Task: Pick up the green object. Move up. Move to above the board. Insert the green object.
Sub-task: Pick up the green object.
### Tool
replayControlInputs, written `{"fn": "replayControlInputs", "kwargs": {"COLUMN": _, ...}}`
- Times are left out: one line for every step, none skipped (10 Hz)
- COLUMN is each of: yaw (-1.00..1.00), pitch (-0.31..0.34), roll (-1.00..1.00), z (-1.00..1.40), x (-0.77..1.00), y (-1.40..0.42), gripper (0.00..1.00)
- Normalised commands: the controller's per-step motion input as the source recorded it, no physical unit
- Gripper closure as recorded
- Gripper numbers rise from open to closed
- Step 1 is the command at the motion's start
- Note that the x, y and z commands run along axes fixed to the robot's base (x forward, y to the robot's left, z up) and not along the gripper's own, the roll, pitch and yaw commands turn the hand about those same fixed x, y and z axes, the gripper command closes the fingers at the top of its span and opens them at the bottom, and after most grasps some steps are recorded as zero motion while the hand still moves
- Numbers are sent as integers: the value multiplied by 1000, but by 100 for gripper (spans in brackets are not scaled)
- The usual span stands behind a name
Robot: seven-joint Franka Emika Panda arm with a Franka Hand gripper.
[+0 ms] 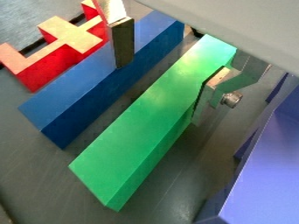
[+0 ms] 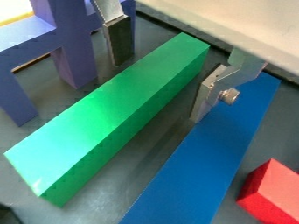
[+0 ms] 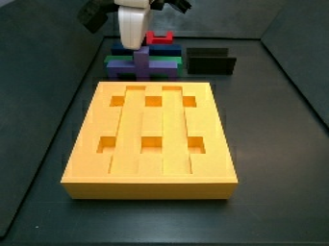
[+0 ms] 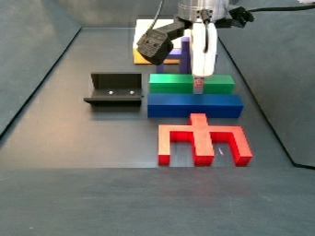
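The pick-up was in hand: the gripper hung low over the green bar, fingers apart astride it, not yet clamped. The bar lay on the floor beside the blue block, well apart from the board. Closing, then lifting, seemed next.

Blue bar, red block, purple block, fixture.

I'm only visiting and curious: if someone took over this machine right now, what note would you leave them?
Gripper: jaws open, one finger on each side of the green object, low over it, not clamped.
Green object: flat on the floor between the blue block and the purple block.
Board: all six holes empty.
Done: lined up for the grasp.
Left: close, lift, carry above the board, insert.
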Motion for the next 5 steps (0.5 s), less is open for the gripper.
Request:
{"fn": "replayControlInputs", "kwargs": {"yaw": 0, "pitch": -59, "roll": -17, "z": 0, "x": -106, "y": 0, "gripper": 0}}
{"fn": "replayControlInputs", "kwargs": {"yaw": 0, "pitch": -60, "roll": 0, "z": -77, "x": -69, "y": 0, "gripper": 0}}
{"fn": "replayControlInputs", "kwargs": {"yaw": 0, "pitch": -80, "roll": 0, "z": -163, "x": -86, "y": 0, "gripper": 0}}
{"fn": "replayControlInputs", "kwargs": {"yaw": 0, "pitch": -59, "roll": -20, "z": 0, "x": -249, "y": 0, "gripper": 0}}
{"fn": "replayControlInputs", "kwargs": {"yaw": -9, "pitch": -66, "roll": -27, "z": 66, "x": -397, "y": 0, "gripper": 0}}
